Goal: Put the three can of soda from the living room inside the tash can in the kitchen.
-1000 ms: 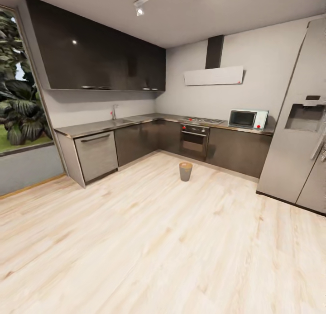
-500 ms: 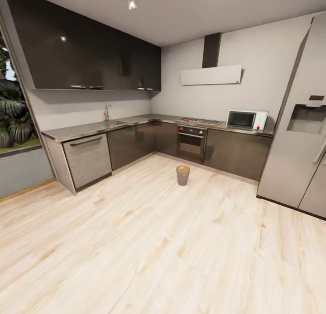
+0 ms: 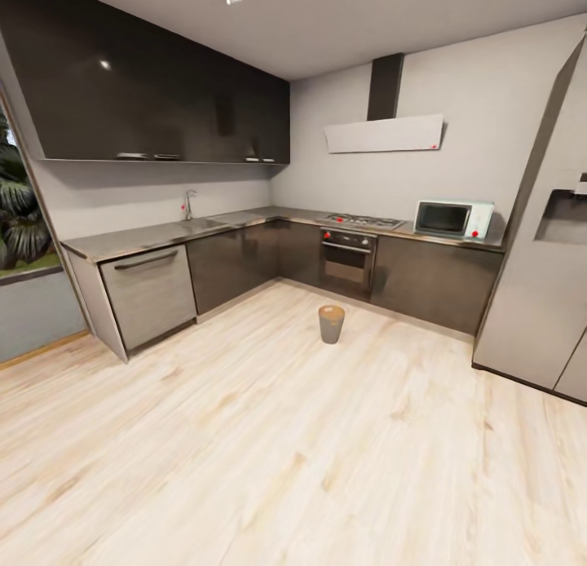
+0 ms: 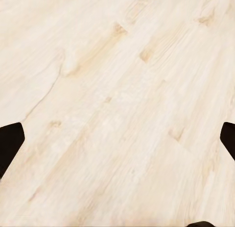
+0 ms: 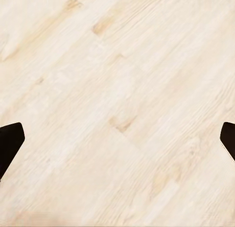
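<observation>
Kitchen: brown bin upright on pale wood floor, near oven. Left gripper and right gripper: fingers spread wide, nothing between them, over floor

A: Where does the tash can stand in the kitchen?

B: On the floor, at about 12 o'clock from the robot, before the oven and apart from it.

A: And what is around the oven?

B: The hob lies on the countertop above it. The microwave stands on the countertop to its right, near 1 o'clock. The fridge is further right, at 2 o'clock.

A: What is on the left?

B: The sink tap at 11 o'clock, the dishwasher under the countertop at 10 o'clock, and the wall cabinets above them.
</observation>
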Robot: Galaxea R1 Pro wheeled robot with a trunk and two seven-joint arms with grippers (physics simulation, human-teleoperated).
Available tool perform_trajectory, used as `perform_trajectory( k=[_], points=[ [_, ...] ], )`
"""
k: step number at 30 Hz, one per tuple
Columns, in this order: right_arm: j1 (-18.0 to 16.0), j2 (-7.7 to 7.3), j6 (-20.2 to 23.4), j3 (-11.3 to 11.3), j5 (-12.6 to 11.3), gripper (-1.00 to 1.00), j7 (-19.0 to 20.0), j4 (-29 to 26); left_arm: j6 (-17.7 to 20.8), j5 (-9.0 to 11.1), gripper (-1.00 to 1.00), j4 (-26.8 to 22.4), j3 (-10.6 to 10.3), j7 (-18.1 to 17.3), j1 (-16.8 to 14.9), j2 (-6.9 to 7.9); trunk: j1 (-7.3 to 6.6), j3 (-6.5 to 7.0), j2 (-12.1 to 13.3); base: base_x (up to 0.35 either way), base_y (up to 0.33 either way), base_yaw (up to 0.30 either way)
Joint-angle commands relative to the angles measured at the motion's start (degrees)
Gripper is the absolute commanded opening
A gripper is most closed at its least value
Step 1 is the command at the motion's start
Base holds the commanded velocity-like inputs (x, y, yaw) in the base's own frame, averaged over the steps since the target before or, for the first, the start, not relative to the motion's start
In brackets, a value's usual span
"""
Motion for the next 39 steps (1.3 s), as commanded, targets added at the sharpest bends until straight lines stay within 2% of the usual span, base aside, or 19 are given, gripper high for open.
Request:
perform_trajectory(
  k=[1,20,39],
  points=[
    [0.0,0.0,0.0,0.0,0.0,1.0,0.0,0.0,0.0,0.0,1.0,0.0,0.0,0.0,0.0,0.0,0.0,0.0,0.0,0.346,0.0,0.0],
    [0.0,0.0,-0.1,-0.1,0.0,1.0,0.0,0.0,0.0,0.0,1.0,0.1,0.0,0.0,0.0,0.0,0.0,0.0,0.0,0.346,0.004,0.0],
    [0.0,0.0,-0.1,-0.1,0.0,1.0,-0.1,0.0,0.0,0.0,1.0,0.1,0.1,0.0,0.0,0.0,0.0,0.0,0.0,0.346,0.082,0.0]
  ],
)
